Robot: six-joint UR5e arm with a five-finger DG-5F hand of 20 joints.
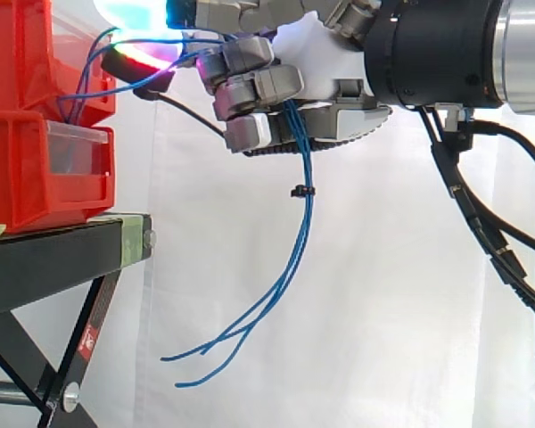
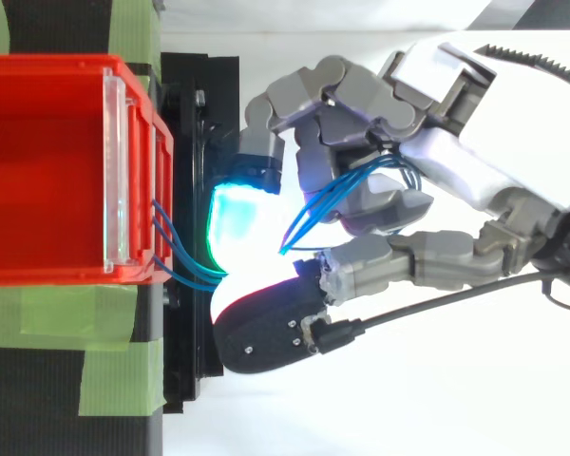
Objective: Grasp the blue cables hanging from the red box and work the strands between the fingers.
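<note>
Hand (image 1: 325, 58), fingers curled round blue cables (image 1: 301, 223), beside red box (image 2: 47, 65) front edge, free room below

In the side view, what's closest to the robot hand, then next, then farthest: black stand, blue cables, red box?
1. blue cables: held inside the curled robot hand.
2. red box: left, by the fingertips.
3. black stand: lower left.

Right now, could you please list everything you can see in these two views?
red bins: two, red, stacked on the stand
blue cables: a few strands, blue, running from the bins through the hand and hanging below it
cable tie: one, black, around the hanging strands
stand: one, black, under the bins
tape: strips, green, on the stand
curtain: one, white, behind
hand: one, grey and white, fingers curled round the cables
</note>
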